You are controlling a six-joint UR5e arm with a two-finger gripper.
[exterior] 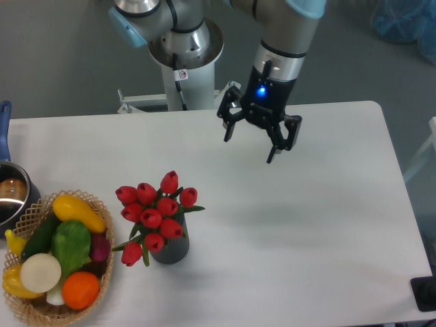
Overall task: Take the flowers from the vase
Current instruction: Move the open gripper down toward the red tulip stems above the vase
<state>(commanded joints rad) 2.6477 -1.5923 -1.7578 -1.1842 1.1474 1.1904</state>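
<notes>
The black two-finger claw [249,148] is held wide apart at upper centre; bare white worktop [306,225] separates it from the red tulip flowers [154,212] in the ribbed dark grey vase [172,249].

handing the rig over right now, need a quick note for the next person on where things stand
Gripper: open, empty, above the table's far middle, up and right of the flowers in the camera view.
Flowers: in the vase, untouched.
Vase: upright, front left, beside the basket.
Done: nothing grasped yet.
Left: reach the flowers, close on them, lift them out.
</notes>
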